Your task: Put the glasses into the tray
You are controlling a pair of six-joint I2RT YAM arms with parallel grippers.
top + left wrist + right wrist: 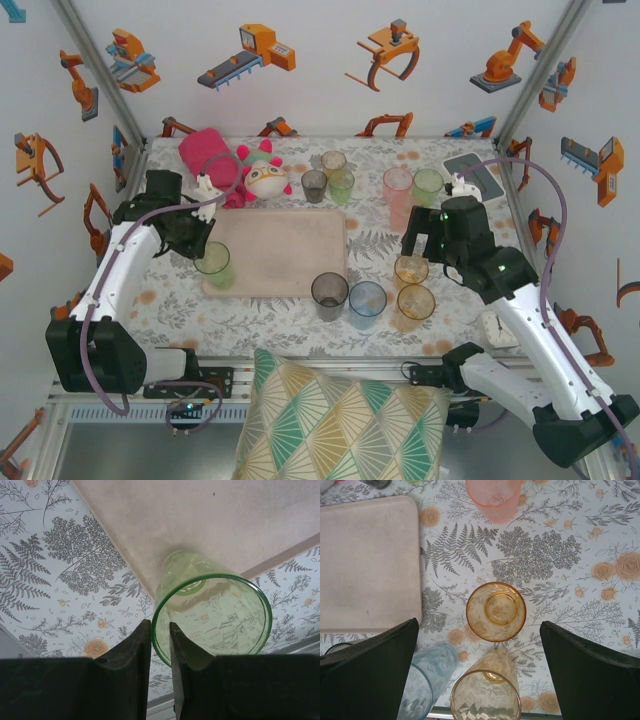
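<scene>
1. We see the left gripper (160,626) at the tray's (285,250) near-left corner. Its jaws are only a little apart and straddle the near wall of a green tumbler (212,610), one finger outside the rim and one inside. The gap looks wider than the thin wall, so we read no pinch.
2. The green tumbler stands upright on the tray, its base just inside the tray's edge. From above it is the one glass on the tray.
3. The right gripper (479,625) hangs with its jaws spread wide and holding nothing. It is above an amber tumbler (496,611) that stands upright on the counter (378,238), just right of the tray.
4. A second amber tumbler (486,690) is nearer the arms, with a blue tumbler (427,680) beside it on the left. In the top view a smoky grey tumbler (329,291) stands left of the blue one, touching the tray's near edge or nearly so.
5. Along the far side of the counter we note a grey tumbler (314,184), a pale amber tumbler (333,162), a second green tumbler (342,184), a pink tumbler (397,192) and a third green tumbler (427,184).
6. At the far left lie a plush toy (263,176) and a rolled pink towel (205,152).
</scene>
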